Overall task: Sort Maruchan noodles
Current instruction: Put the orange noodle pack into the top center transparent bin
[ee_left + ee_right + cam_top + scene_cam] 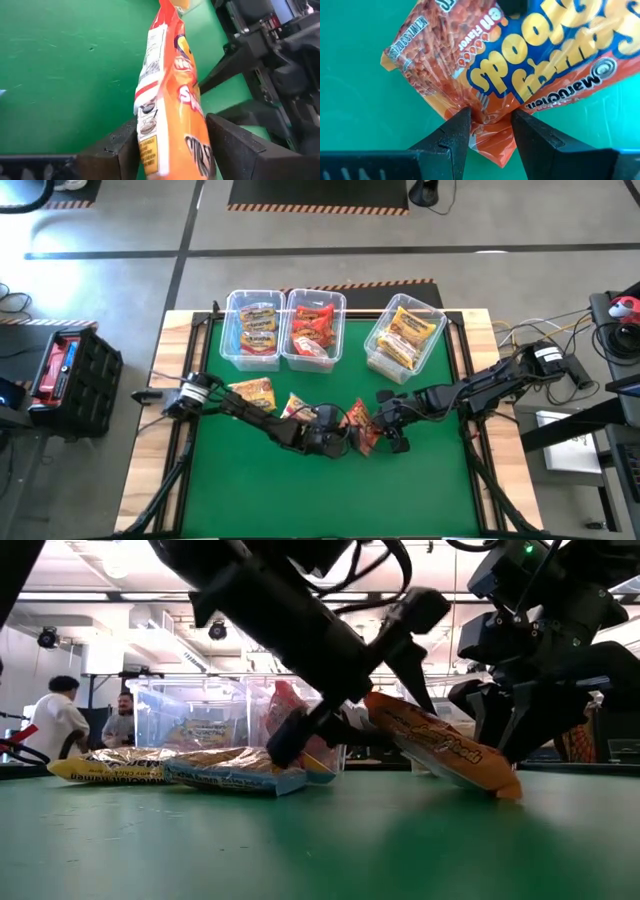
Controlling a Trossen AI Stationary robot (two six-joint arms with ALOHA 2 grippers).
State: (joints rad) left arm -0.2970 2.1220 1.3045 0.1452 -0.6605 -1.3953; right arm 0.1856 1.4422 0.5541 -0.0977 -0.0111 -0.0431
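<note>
My left hand (172, 145) and right hand (490, 125) both pinch one orange noodle packet (362, 427) tilted at mid-bench (420, 490). Two more packets (252, 392) lie beside. Farther back, three clear bins (286, 330) hold sorted packets.

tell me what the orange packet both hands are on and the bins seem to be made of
Orange packet: thin glossy printed plastic film, by its creases, sheen and crimped end, pinched by the left hand and right hand.
Bins: clear rigid plastic, probably; the packets inside show through the walls, and the rims hold their shape.
</note>
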